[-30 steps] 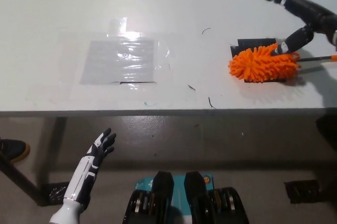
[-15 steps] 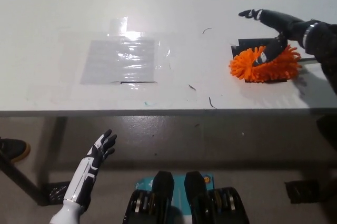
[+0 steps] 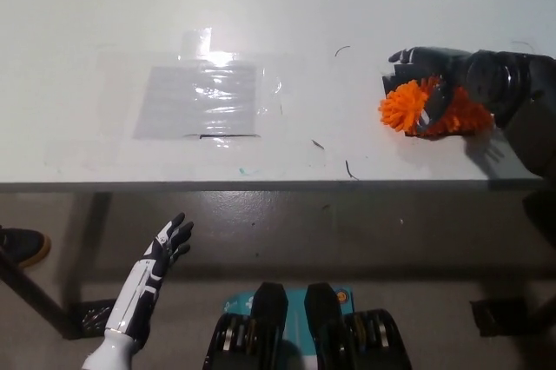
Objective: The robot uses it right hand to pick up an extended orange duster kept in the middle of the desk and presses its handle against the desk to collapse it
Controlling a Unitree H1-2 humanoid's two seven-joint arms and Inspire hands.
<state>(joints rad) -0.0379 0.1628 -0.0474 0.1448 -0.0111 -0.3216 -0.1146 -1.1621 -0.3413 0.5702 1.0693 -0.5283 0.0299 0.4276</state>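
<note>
The orange duster (image 3: 402, 106) lies on the white desk (image 3: 287, 5) at the right, its fluffy head showing left of my black right hand (image 3: 447, 83). That hand lies over the duster with its fingers open. The handle is hidden under my hand and arm. My white left hand (image 3: 163, 248) hangs open below the desk's front edge at the lower left, holding nothing.
A clear plastic sheet (image 3: 201, 96) is taped flat on the desk left of centre. A black patch (image 3: 393, 83) lies under the duster. A dark shoe (image 3: 19, 247) shows on the floor at far left.
My right hand has come down and leftward over the duster with its fingers still open. The handle, seen a second ago, is covered now. The left hand has not moved.
</note>
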